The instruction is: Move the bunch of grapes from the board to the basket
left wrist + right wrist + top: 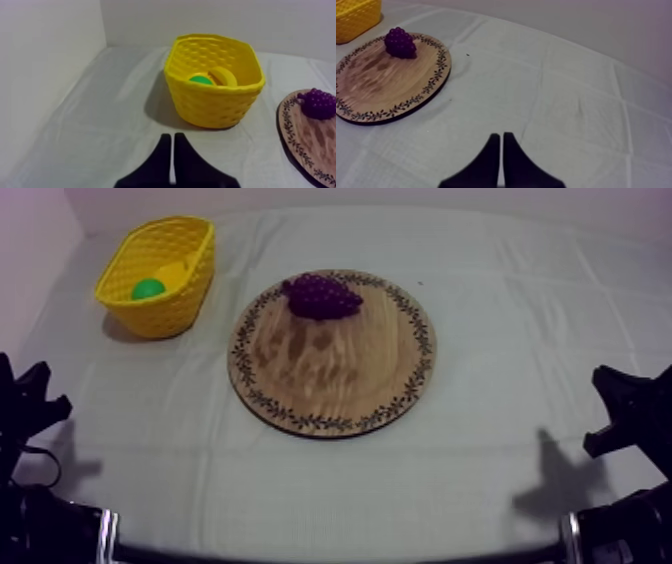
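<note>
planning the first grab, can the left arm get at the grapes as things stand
Probably yes: nothing covers the bunch of grapes on the wooden board, and the yellow basket stands off the line from the left gripper.

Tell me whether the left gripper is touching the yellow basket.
Apart. In the left wrist view, bare cloth lies between the shut left gripper and the yellow basket.
</note>
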